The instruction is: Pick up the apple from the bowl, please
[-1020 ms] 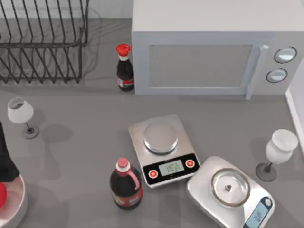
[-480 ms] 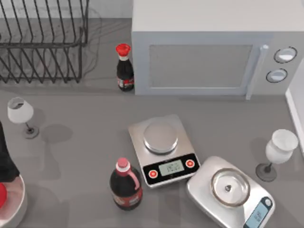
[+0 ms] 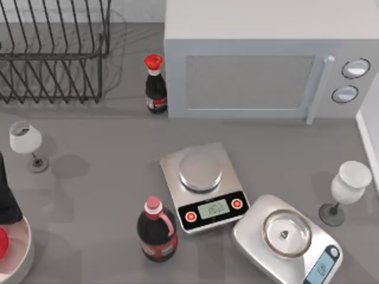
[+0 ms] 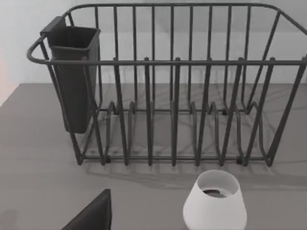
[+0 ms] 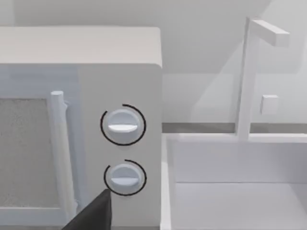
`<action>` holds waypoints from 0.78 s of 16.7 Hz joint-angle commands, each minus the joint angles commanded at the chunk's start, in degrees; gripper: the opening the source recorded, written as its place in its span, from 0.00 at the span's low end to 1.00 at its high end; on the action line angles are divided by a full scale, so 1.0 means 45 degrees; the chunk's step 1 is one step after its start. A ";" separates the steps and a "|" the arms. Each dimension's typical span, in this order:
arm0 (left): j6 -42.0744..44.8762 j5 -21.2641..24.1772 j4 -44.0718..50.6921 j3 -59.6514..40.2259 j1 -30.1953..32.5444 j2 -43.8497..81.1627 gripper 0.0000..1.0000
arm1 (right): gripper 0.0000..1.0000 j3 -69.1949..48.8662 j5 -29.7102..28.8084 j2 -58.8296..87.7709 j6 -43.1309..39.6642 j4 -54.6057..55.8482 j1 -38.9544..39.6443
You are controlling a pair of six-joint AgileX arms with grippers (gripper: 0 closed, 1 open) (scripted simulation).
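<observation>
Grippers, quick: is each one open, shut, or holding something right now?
Left gripper: at the table's left edge above the bowl and the apple; cannot be told.
Right gripper: faces the microwave; cannot be told.

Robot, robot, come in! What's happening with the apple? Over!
Left arm over the bowl at the table's left edge. Apple in the bowl, not lifted. Right arm parked by the microwave. Nothing blocking.

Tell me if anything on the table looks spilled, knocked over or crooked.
Nothing looks spilled or knocked over. Both bottles and both wine glasses stand upright. The only oddity: the right scale sits skewed, its corner against the middle scale.
</observation>
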State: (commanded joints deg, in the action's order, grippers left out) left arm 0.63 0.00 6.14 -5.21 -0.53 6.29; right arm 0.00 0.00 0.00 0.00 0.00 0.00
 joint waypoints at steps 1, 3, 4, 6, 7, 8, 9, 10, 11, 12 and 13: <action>0.0062 0.0000 0.0646 -0.0510 -0.0052 0.0692 1.00 | 1.00 0.0000 0.0000 0.0000 0.0000 0.0000 0.0000; 0.0205 0.0001 0.2167 -0.1692 -0.0173 0.2452 1.00 | 1.00 0.0000 0.0000 0.0000 0.0000 0.0000 0.0000; 0.0284 0.0001 0.3008 -0.2341 -0.0239 0.3483 1.00 | 1.00 0.0000 0.0000 0.0000 0.0000 0.0000 0.0000; 0.0448 0.0002 0.4787 -0.3701 -0.0378 0.5737 1.00 | 1.00 0.0000 0.0000 0.0000 0.0000 0.0000 0.0000; 0.0532 0.0002 0.5690 -0.4391 -0.0449 0.6906 1.00 | 1.00 0.0000 0.0000 0.0000 0.0000 0.0000 0.0000; 0.0615 0.0003 0.6583 -0.5076 -0.0519 0.8072 1.00 | 1.00 0.0000 0.0000 0.0000 0.0000 0.0000 0.0000; 0.0696 0.0003 0.7452 -0.5746 -0.0587 0.9218 1.00 | 1.00 0.0000 0.0000 0.0000 0.0000 0.0000 0.0000; 0.0774 0.0003 0.8281 -0.6389 -0.0653 1.0314 1.00 | 1.00 0.0000 0.0000 0.0000 0.0000 0.0000 0.0000; 0.0848 0.0004 0.9066 -0.6999 -0.0715 1.1345 1.00 | 1.00 0.0000 0.0000 0.0000 0.0000 0.0000 0.0000; 0.0917 0.0004 0.9798 -0.7570 -0.0773 1.2292 1.00 | 1.00 0.0000 0.0000 0.0000 0.0000 0.0000 0.0000; 0.0980 0.0004 1.0471 -0.8093 -0.0827 1.3141 1.00 | 1.00 0.0000 0.0000 0.0000 0.0000 0.0000 0.0000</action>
State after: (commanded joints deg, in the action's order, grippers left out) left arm 5.04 0.02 53.26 -41.63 -4.25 65.42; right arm 0.00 0.00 0.00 0.00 0.00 0.00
